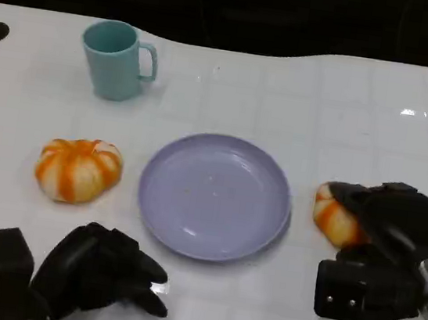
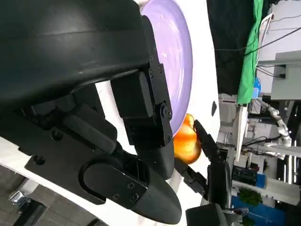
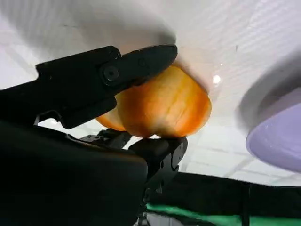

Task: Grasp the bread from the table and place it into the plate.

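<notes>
Fingers (image 3: pixel 136 66) of the right hand (image 1: pixel 382 229) are closed around the right bread (image 3: pixel 164 106): one across the top, another beneath, as the right wrist view shows. Whether this bread is clear of the table (image 1: pixel 286 91) cannot be told. It sits at 3 o'clock from the plate (image 1: pixel 215 196), just beside the rim. The left hand (image 1: pixel 104 272) rests at 7 o'clock from the plate, fingers curled in, holding nothing.

Remaining items, largest first:
1. Table: white, glossy.
2. Plate: lavender, centre, nothing in it.
3. Left bread (image 1: pixel 78 169): at 9 o'clock from the plate, untouched.
4. Mug (image 1: pixel 116 60): teal, at 11 o'clock, well apart.

Risks, as judged:
- Contact is narrow on a rounded, soft-looking body; a fast lift could roll it out.
- A low transfer could strike the rim and shift the plate.
</notes>
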You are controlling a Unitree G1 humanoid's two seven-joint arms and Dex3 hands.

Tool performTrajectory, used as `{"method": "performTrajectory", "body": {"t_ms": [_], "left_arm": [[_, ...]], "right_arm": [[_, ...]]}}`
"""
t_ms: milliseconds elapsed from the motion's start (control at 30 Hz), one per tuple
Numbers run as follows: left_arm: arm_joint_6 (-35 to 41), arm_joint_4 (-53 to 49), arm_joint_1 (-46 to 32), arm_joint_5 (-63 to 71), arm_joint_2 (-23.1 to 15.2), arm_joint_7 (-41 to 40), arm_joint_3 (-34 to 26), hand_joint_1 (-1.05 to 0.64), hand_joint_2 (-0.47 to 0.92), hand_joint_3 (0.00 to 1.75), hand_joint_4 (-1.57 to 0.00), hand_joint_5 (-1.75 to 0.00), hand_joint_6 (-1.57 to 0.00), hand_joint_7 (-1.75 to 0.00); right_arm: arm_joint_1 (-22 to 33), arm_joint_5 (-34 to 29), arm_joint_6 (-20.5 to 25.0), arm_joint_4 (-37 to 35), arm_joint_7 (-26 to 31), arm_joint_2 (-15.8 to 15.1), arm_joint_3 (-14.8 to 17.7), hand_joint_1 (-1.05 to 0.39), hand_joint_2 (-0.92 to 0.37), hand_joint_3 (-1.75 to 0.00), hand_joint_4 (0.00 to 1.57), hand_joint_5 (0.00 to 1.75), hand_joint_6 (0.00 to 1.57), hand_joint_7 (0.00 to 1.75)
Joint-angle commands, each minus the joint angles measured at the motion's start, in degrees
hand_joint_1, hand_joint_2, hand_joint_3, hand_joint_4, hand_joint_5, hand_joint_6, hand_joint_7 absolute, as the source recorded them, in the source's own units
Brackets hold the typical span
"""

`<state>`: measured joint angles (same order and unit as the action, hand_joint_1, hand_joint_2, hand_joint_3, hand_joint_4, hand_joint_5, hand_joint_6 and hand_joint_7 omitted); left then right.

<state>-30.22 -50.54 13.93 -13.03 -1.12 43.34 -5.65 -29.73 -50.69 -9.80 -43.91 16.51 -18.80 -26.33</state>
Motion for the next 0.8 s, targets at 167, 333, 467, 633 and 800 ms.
{"method": "performTrajectory", "body": {"t_ms": [167,333,467,633,800], "left_arm": [[0.2,0.9,-0.9,0.4,-0.8,-0.6,0.2,-1.05,0.78,0.0,-1.57,-0.22,-1.56,0.0],[0.1,0.5,-0.9,0.2,-0.8,-0.3,0.0,-1.05,0.78,0.0,-1.57,-0.21,-1.56,0.0],[-0.4,0.3,-0.8,0.4,-0.8,-0.3,0.1,-1.05,0.78,0.01,-1.57,-0.21,-1.56,0.0],[-0.3,0.7,-1.0,0.5,-0.7,-0.7,0.2,-1.05,0.79,0.01,-1.57,-0.22,-1.56,0.0],[-0.1,0.9,-1.1,0.5,-0.7,-0.7,0.2,-1.05,0.79,0.0,-1.57,-0.22,-1.56,0.0]], "right_arm": [[-2.7,1.0,-7.6,-6.7,11.8,-0.8,-1.1,-0.19,-0.78,-0.5,0.88,1.74,0.72,1.62],[-2.6,1.6,-7.7,-5.1,13.0,-0.7,-0.9,-0.19,-0.61,-0.75,0.86,1.75,0.63,1.74],[-2.5,1.8,-9.1,-4.3,16.9,-0.7,-0.6,-0.16,-0.5,-0.81,0.88,1.75,0.66,1.75],[-2.2,2.2,-10.4,-1.6,19.7,-0.8,0.0,-0.18,-0.35,-1.11,0.92,1.75,0.68,1.75],[-1.4,3.0,-12.4,2.3,20.8,-1.1,0.7,-0.16,-0.28,-1.25,0.95,1.75,0.71,1.75]]}}
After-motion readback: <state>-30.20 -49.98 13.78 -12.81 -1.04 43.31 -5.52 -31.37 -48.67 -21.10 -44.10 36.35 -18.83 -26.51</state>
